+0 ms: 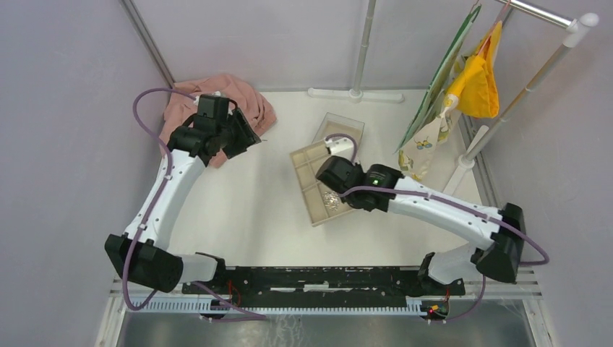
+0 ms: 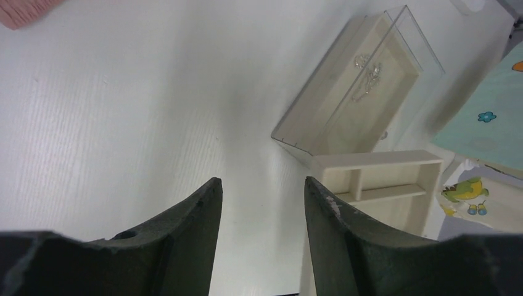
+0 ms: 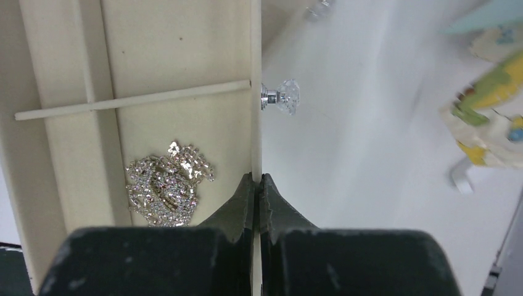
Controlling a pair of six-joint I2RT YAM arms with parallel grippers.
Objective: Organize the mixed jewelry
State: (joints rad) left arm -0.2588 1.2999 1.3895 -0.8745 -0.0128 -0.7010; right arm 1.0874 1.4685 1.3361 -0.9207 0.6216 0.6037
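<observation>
Mixed jewelry sits in tray pinched by right gripper.

A white surface carries everything; a crumpled pink cloth lies at its far left corner; a beige compartment tray sits slightly right of the middle, turned at an angle, with thin dividers splitting it into cells; a faceted crystal knob juts from its outer side wall; a clear plastic box lies just beyond the tray's far end; at far right a white rack hangs a yellow fabric and a patterned cloth.
</observation>
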